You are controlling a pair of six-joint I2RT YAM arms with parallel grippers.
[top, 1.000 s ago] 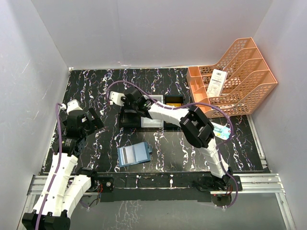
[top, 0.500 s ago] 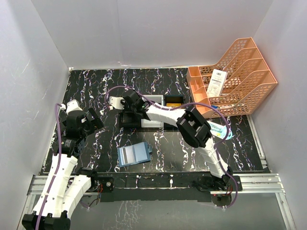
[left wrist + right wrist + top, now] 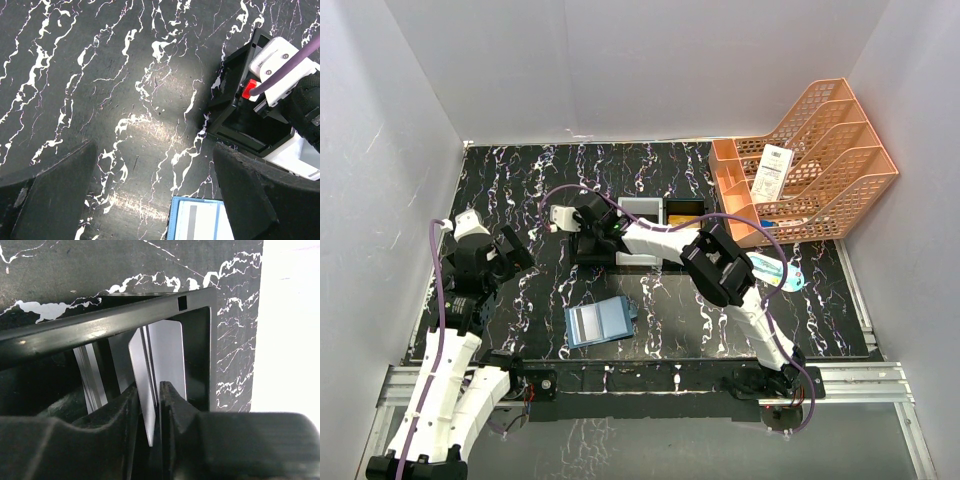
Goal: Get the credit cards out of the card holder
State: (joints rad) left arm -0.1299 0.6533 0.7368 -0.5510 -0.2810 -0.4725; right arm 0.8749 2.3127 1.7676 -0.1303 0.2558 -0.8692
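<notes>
Right gripper [image 3: 149, 390] is opening slightly around a grey card [image 3: 141, 365], letting it go on edge inside the left-end compartment of the tray [image 3: 115, 325]. Left gripper [image 3: 155, 150] hangs left of the tray, fingers spread wide and empty. The card holder [image 3: 600, 322] lies open on the tray's near side, apart from it. Assessment: a card is being deposited. The next move calls for finishing the release, then lifting straight up clear of the tray's rim.

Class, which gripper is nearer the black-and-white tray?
Right. The right gripper reaches into the tray, letting go of a grey card; the left gripper hangs open, apart, off its left side.
</notes>
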